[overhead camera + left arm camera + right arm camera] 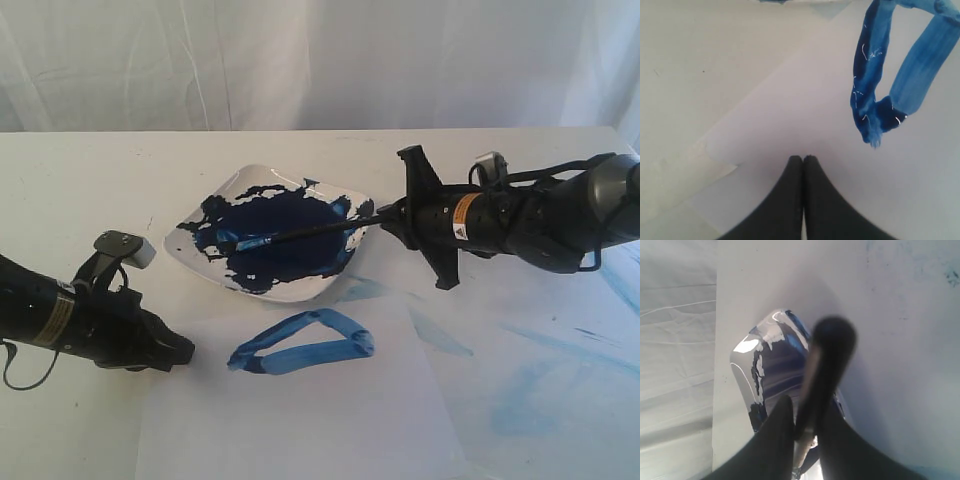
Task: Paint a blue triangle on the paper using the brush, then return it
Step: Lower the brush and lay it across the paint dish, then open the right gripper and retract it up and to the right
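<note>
Brush [310, 232] reaches into the dish [232, 186] while a blue triangle [300, 355] lies on the paper [300, 430].

The right gripper [388, 220] is clamped on the handle's end, holding the brush almost level across the dish, its bristle tip in the dark paint pool [290, 262]. The triangle sits on the paper just in front of the dish. The left gripper [181, 352], jaws pressed together and holding nothing, rests at the paper's left edge, near the triangle's left corner. Pale blue smears [520, 410] mark the table [80, 180] at right.
</note>
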